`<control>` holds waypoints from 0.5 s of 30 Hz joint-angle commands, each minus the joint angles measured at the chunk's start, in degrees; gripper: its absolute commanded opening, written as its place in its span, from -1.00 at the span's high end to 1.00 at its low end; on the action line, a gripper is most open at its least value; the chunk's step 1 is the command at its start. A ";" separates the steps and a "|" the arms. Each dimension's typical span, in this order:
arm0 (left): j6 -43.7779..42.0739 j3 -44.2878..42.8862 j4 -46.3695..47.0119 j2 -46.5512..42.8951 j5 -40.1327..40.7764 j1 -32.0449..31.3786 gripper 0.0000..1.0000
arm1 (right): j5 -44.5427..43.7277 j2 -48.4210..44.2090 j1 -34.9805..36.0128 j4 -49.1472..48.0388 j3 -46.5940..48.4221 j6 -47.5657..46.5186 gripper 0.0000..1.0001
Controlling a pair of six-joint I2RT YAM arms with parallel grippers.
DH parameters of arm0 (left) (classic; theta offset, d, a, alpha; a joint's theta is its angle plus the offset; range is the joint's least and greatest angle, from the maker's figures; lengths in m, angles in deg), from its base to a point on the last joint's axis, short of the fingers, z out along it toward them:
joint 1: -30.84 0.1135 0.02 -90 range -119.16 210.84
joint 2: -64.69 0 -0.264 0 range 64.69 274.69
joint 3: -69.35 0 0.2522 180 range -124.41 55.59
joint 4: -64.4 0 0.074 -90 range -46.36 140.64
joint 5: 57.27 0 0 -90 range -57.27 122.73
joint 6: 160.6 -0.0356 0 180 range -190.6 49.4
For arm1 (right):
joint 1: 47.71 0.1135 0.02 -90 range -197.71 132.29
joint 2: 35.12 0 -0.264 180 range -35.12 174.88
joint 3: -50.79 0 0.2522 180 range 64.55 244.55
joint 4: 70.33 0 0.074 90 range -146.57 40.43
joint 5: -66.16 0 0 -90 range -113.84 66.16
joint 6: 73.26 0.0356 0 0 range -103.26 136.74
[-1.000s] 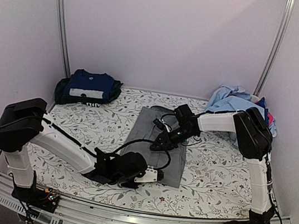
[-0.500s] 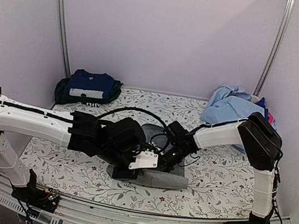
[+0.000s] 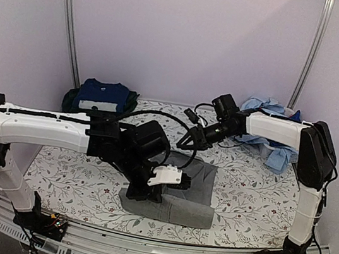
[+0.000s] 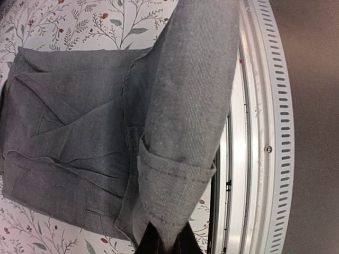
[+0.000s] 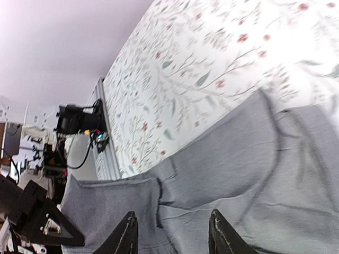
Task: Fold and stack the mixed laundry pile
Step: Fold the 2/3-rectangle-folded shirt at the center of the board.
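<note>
The left end effector [image 4: 168, 242] pinches the grey collared shirt [image 3: 195, 201], folded near the worktop's [image 3: 246, 209] front edge. The right end effector [image 5: 170, 233] hovers above, fingers [image 5: 127, 235] spread, empty

Finely speckled grey shirt [image 4: 79, 106] on a white sheet [image 3: 249, 190] of green vines and red blooms; navy T-shirt [image 3: 101, 94] at ten o'clock, light blue shirts [image 3: 265, 107] at two.
</note>
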 commanded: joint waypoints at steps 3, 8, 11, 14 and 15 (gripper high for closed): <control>-3.83 -6.60 -1.21 5.05 -2.39 5.46 0.93 | -10.36 8.41 -5.79 5.59 10.39 -1.25 0.10; -6.85 -11.96 -1.35 9.97 -1.07 8.99 0.89 | -10.78 16.91 -5.83 8.28 14.89 -2.75 0.14; -8.71 -15.36 -1.41 13.85 -0.06 11.34 0.89 | -10.37 20.22 -5.60 9.66 14.68 -4.82 0.22; -10.23 -18.81 -1.44 17.14 0.59 13.23 0.88 | -10.83 21.00 -4.70 10.00 13.21 -6.81 0.30; -10.68 -19.76 -1.38 18.15 0.62 13.75 0.88 | -11.61 21.09 -4.44 10.20 12.83 -7.39 0.33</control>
